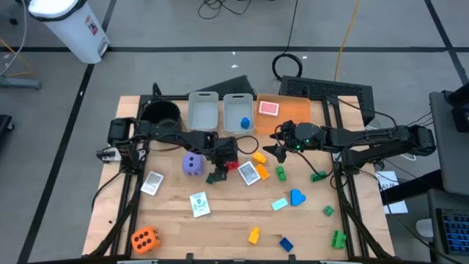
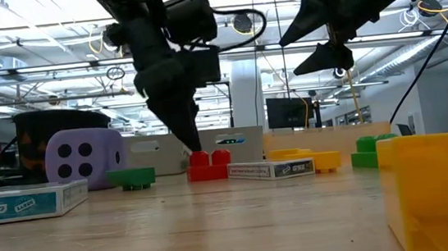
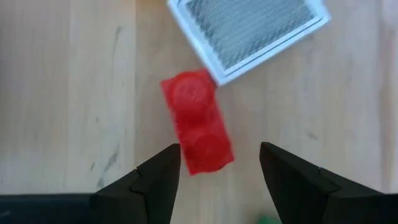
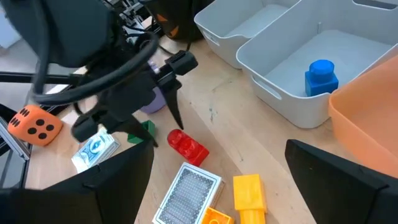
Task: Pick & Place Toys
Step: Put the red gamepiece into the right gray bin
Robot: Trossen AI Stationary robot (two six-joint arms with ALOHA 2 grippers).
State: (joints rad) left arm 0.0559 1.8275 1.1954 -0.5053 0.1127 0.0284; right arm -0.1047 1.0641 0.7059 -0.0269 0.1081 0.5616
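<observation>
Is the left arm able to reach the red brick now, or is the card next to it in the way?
Probably yes. The left gripper hangs right over the red brick, open, with one brick end between its fingers. The card touches only the brick's far end.

grey floor (image 1: 183, 66), ceiling lights (image 2: 52, 51), perhaps monitors (image 2: 289, 111)

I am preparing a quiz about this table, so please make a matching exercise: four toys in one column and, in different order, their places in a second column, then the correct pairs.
Things:
1. red brick
2. blue brick
3. purple die
4. orange die

Places:
A. inside a grey bin
B. near the table's front left corner
C. between the open fingers of the left gripper
D. on the table beside the black pot

Pairs: 1-C, 2-A, 3-D, 4-B
</observation>
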